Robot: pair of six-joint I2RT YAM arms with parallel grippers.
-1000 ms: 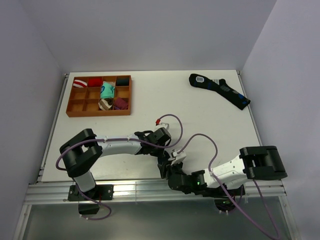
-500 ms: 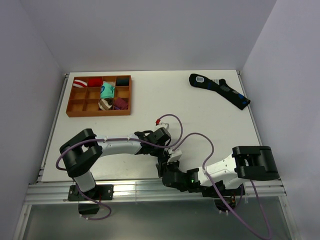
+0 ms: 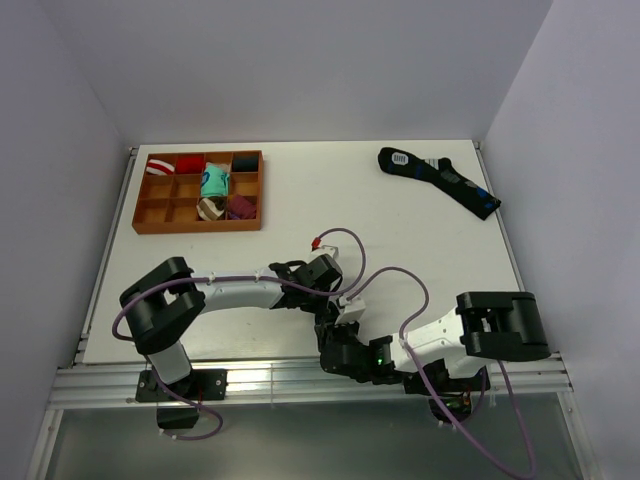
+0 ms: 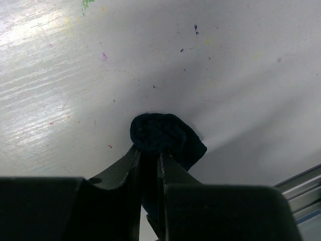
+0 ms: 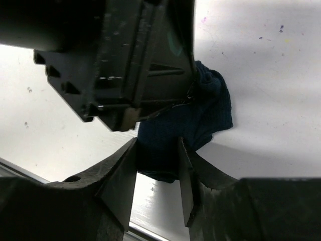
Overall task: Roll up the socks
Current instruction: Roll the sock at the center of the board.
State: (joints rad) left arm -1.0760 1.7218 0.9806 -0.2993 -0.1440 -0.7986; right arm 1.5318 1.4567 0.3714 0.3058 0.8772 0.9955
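Two grippers at table (image 3: 400,230) 6 o'clock edge: L gripper (image 4: 149,163) pinched tight on balled socks (image 4: 165,133); R gripper (image 5: 156,173) clasps same wad.

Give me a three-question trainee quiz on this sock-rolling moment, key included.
1. True or false: the left claw and the right claw both pinch the navy socks.
2. The orange tray sits at the table's: A far left, B far right, C near edge?
3. Fill in: the long black sock lies in the far ____ corner.
Key: 1 true; 2 A; 3 right.
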